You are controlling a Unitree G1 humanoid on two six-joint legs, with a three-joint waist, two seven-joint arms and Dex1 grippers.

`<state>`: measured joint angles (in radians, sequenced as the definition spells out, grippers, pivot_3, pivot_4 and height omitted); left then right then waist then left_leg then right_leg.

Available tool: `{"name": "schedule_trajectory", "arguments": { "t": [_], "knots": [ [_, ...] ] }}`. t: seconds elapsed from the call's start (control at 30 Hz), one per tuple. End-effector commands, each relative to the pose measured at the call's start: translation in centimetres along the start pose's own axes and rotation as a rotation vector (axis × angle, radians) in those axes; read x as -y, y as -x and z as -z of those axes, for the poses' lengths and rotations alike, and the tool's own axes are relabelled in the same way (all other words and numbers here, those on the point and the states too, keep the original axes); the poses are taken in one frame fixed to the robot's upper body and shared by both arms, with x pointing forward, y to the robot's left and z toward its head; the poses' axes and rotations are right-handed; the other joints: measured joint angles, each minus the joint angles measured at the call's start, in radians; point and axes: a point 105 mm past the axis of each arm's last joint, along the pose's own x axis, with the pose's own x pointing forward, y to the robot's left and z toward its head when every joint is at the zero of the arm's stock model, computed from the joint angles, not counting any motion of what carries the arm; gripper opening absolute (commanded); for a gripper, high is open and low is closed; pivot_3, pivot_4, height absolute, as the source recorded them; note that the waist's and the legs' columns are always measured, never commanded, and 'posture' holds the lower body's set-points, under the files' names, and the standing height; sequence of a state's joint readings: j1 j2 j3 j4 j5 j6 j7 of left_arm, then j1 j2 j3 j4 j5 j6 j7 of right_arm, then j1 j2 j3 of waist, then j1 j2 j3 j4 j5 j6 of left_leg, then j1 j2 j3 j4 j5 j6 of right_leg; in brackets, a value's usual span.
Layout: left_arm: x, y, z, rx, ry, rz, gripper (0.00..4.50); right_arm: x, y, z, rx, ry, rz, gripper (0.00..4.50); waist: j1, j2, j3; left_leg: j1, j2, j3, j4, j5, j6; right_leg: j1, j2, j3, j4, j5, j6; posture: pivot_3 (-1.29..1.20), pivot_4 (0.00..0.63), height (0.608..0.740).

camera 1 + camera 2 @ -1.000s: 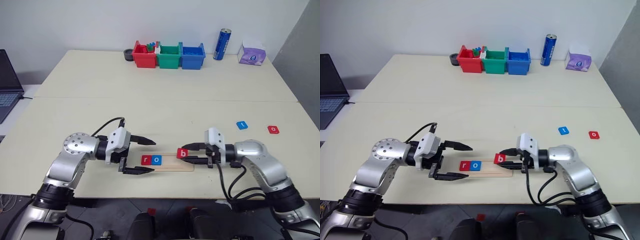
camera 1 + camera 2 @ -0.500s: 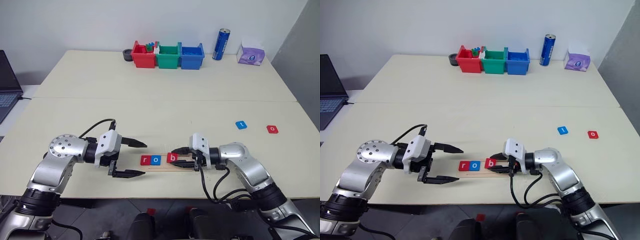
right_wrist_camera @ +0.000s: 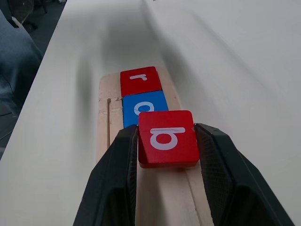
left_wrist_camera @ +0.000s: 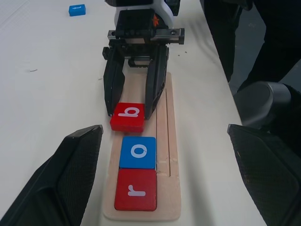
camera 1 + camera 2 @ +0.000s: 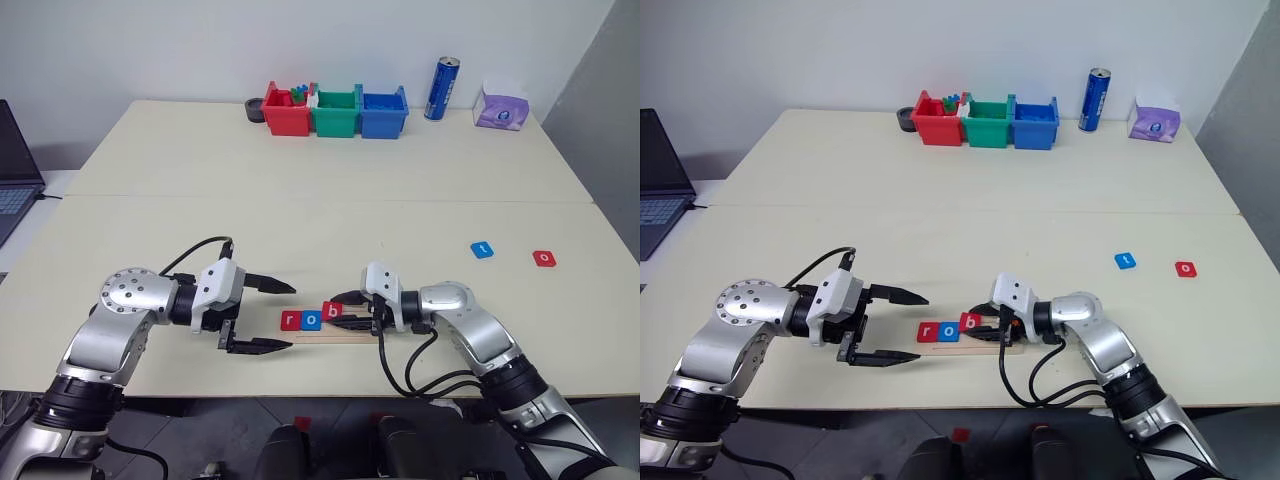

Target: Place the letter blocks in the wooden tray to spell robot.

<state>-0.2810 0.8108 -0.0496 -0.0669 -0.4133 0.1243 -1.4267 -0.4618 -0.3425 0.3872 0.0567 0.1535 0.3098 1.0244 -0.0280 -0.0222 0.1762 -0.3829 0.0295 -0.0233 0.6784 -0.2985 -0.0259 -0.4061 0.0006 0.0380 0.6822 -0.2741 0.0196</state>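
The wooden tray [image 5: 362, 334] lies near the table's front edge. At its left end sit a red r block [image 5: 291, 320] and a blue o block [image 5: 312, 320], side by side. My right gripper [image 5: 335, 312] is shut on a red b block [image 3: 167, 138], held slightly tilted at the o block's right edge, over the tray [image 4: 167, 117]. To the left of the r block my left gripper [image 5: 291, 317] stands open and holds nothing. A blue t block [image 5: 483, 250] and a red o block [image 5: 543, 258] lie loose at the right.
Red [image 5: 289, 112], green [image 5: 337, 112] and blue [image 5: 385, 112] bins stand in a row at the back, with a blue can [image 5: 444, 88] and a purple tissue pack [image 5: 503, 106] to their right. A laptop [image 5: 15, 170] sits off the table's left edge.
My right gripper has carried the red b block leftward along the tray, up to the blue o block. The left gripper stays open and has hardly moved.
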Motion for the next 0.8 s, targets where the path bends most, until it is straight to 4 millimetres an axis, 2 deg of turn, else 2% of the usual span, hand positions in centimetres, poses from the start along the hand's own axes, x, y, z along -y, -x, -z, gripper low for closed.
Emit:
{"name": "schedule_trajectory", "arguments": {
  "t": [0.03, 0.8],
  "knots": [
    [-0.20, 0.04, -0.83, 0.007, -0.038, -0.003, 4.50, -0.31, -0.11, -1.00, 0.022, 0.050, -0.025, 1.46, 0.000, 0.000, 0.000, 0.000, 0.000, 0.000, 0.000, 0.000, 0.000, 0.000, 0.000, 0.000, 0.000, 0.000, 0.000, 0.00, 0.150, 0.740],
    [-0.47, -0.17, -0.79, 0.010, -0.040, -0.019, 4.50, -0.49, -0.14, -0.25, -0.026, 0.084, -0.038, 1.46, 0.000, 0.000, 0.000, 0.000, 0.000, 0.000, 0.000, 0.000, 0.000, 0.000, 0.000, 0.000, 0.000, 0.000, 0.000, 0.00, 0.150, 0.740]
  ]
}}
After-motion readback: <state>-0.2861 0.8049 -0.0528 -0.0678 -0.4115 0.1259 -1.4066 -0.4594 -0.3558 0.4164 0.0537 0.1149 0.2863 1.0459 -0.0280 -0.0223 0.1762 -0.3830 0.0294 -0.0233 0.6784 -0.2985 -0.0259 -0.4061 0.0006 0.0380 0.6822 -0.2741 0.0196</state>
